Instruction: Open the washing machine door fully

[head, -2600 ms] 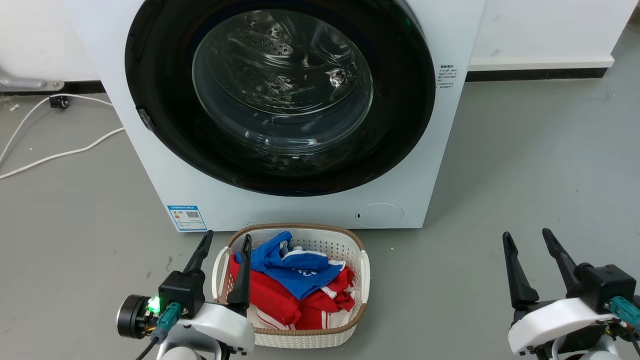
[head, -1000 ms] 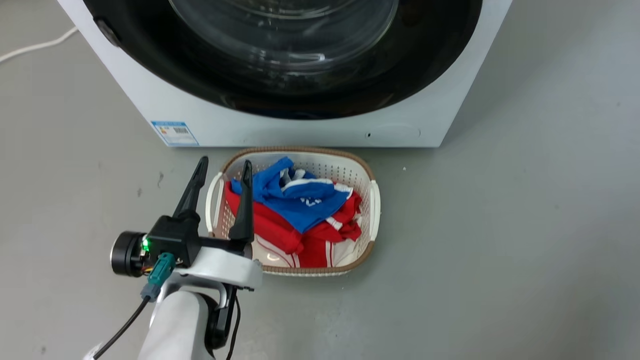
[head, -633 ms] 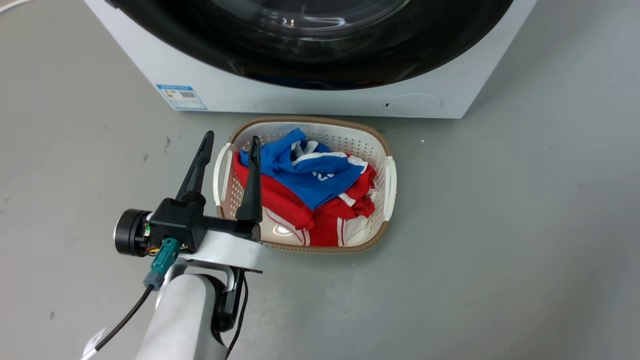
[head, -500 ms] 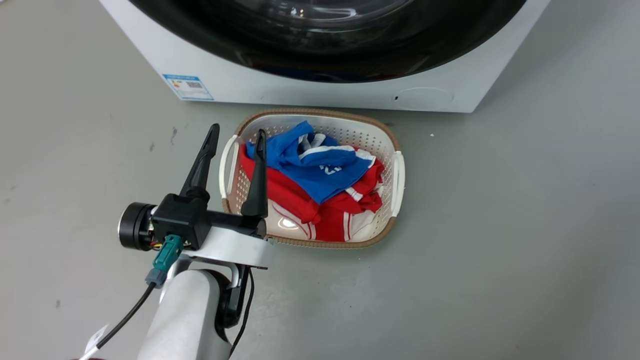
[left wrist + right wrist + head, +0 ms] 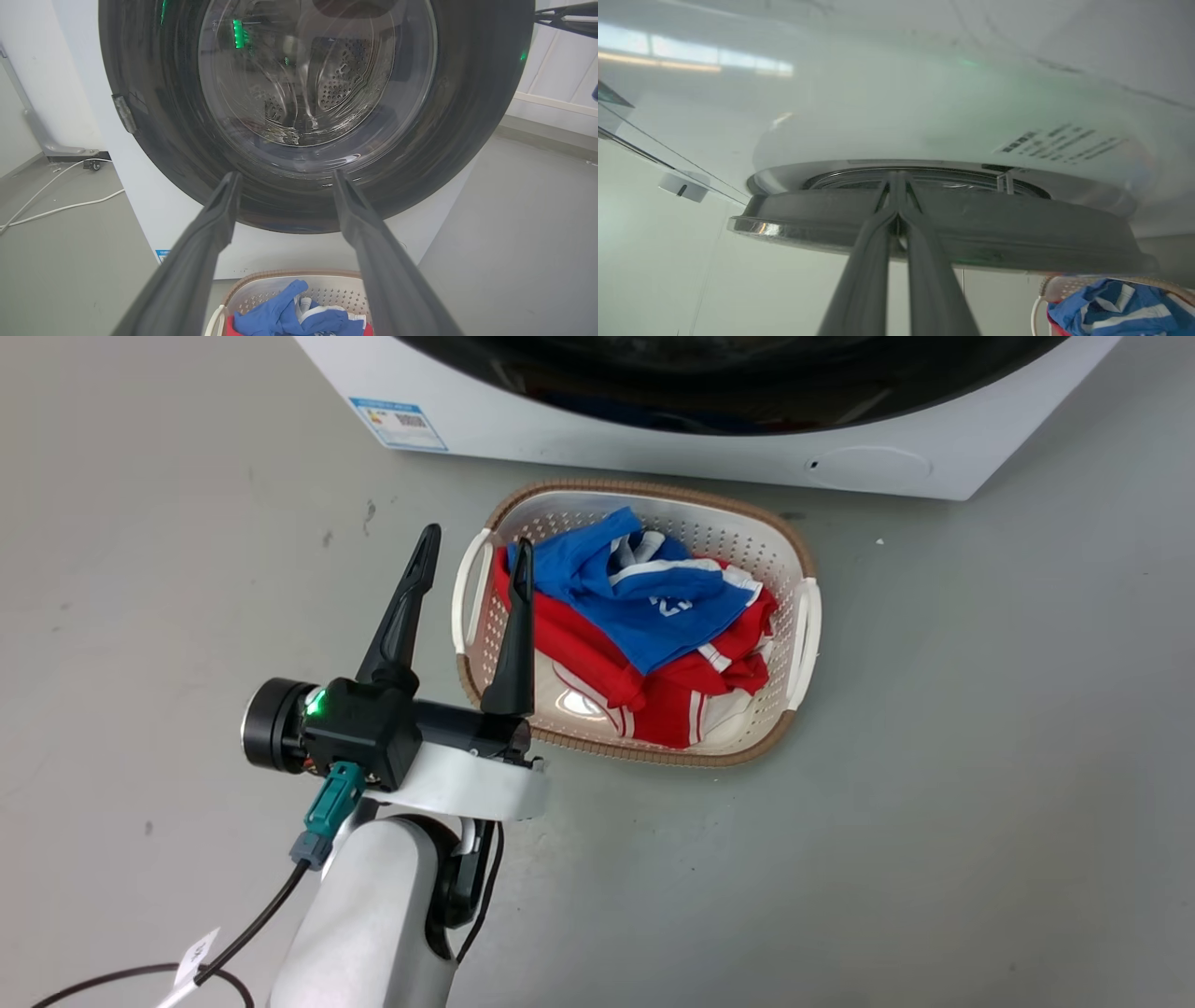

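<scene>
- While the right gripper (image 5: 896,179) has its two fingers squeezed together, tips right at the rim of the washing machine door (image 5: 1017,233), the door sits close against the front of the washing machine (image 5: 653,439), so I'd call this barely started.
- The right wrist view shows a thin gap with a silvery ring between door and machine front, so maybe it's cracked a bit. Honestly can't tell if the fingers are pinching anything or are just hooked on the edge.
- What's left imo: basically the whole swing out to wide open.
- Left gripper (image 5: 476,539) is spread wide, holding nothing, hanging in front of the machine.
- Laundry basket (image 5: 644,490), white with a brown rim, is on the floor just in front of the machine. Inside: a blue shirt (image 5: 644,597) with white trim lying on red clothes (image 5: 597,663) with white stripes.
- The steel drum (image 5: 345,79) behind the door glass looks empty, as far as I can make out.
</scene>
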You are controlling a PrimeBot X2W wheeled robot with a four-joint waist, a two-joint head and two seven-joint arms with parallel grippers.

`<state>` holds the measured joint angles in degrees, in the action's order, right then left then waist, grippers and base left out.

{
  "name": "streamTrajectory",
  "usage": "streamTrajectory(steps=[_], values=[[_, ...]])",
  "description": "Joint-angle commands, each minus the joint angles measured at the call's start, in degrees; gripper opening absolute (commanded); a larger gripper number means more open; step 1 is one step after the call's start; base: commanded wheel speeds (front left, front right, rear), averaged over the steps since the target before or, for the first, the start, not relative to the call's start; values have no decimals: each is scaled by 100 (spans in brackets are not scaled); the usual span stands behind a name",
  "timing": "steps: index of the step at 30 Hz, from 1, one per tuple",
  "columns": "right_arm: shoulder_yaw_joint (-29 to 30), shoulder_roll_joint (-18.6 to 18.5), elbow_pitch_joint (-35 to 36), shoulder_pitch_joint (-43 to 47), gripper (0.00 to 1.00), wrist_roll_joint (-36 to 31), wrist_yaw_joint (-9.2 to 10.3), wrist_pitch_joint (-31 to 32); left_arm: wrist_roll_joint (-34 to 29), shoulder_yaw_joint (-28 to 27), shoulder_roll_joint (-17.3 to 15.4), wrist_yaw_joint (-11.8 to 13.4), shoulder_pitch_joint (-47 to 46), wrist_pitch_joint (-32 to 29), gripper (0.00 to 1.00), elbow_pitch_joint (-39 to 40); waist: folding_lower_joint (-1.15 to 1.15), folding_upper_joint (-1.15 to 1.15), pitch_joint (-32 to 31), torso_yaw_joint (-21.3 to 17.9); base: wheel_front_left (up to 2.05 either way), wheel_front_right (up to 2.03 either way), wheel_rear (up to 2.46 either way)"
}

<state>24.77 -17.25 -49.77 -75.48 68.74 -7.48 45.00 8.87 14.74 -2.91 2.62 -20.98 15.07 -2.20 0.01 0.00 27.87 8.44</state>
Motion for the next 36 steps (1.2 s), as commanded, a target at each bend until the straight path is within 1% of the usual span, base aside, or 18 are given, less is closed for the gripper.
streamTrajectory(steps=[1, 6, 12, 19, 22, 29, 36], values=[[-23, -17, -35, -86, 0, -41, -3, 23, 22, 11, 2, 36, -94, 14, 100, 22, -1, 0, 63, 55, 0, 0, 0], [-196, -35, -289, -380, 0, -486, -3, 171, 109, 153, 2, 125, -180, 14, 100, 150, -1, 0, 231, 158, 0, 0, 0], [-213, 40, -537, -661, 0, -731, -3, 283, 189, 196, 3, 216, -237, 14, 100, 260, -1, 0, 407, 192, 0, 0, 0], [-322, 104, -754, -854, 0, -962, -3, 800, 195, 229, 3, 271, -301, 14, 100, 289, -1, 0, 506, 180, 0, 0, 0], [-347, 64, -756, -824, 0, -1041, -3, 994, 203, 246, 3, 278, -304, 14, 100, 250, -1, 0, 475, 163, 0, 0, 0], [-414, 147, -627, -583, 0, -1146, -3, 1510, 168, 231, 3, 226, -232, 14, 100, 147, -1, 0, 262, 68, 0, 0, 0], [-539, 407, -206, 3, 0, -1133, -3, 1994, 157, 183, 2, 139, -34, 14, 100, -20, -1, 0, -160, -24, 0, 0, 0]])
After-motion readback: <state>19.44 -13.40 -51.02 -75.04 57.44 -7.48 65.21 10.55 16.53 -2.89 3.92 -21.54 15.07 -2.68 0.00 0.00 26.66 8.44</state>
